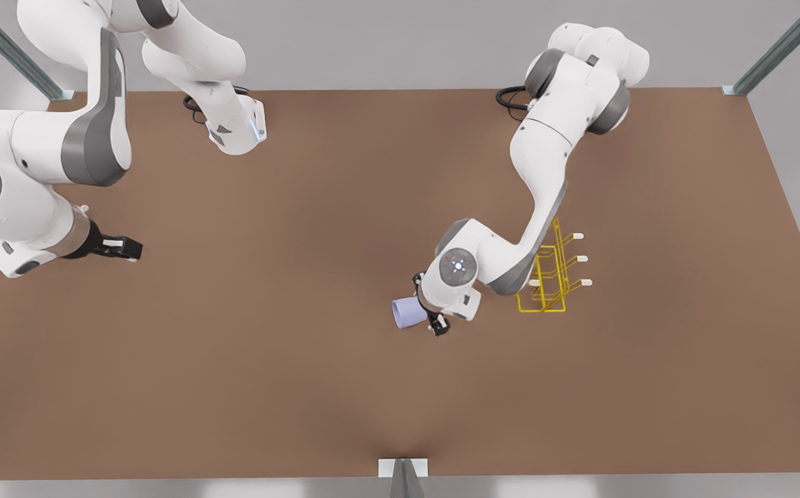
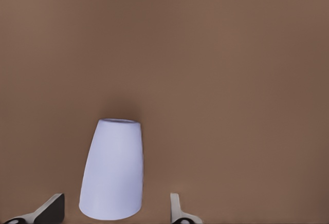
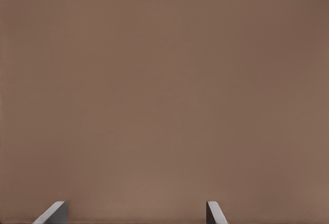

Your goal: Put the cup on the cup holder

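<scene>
The lavender-blue cup (image 1: 406,312) rests on the brown table (image 1: 303,387) just left of the middle-right arm's wrist in the front view. My left gripper (image 1: 424,308) is at the cup, open. In the left wrist view the cup (image 2: 114,172) sits between the two fingertips (image 2: 51,208) with a gap on each side, so the left gripper (image 2: 115,204) is not touching it. The yellow wire cup holder (image 1: 552,277) with white-tipped pegs stands a little to the front view's right, partly behind that arm. My right gripper (image 1: 126,249) waits open far at the front view's left, over bare table (image 3: 164,80); right gripper (image 3: 134,208).
The left arm's elbow and forearm (image 1: 538,200) reach over the cup holder's left side. Metal frame posts (image 1: 773,55) stand at the table's far corners, and a small bracket (image 1: 403,470) sits at the near edge.
</scene>
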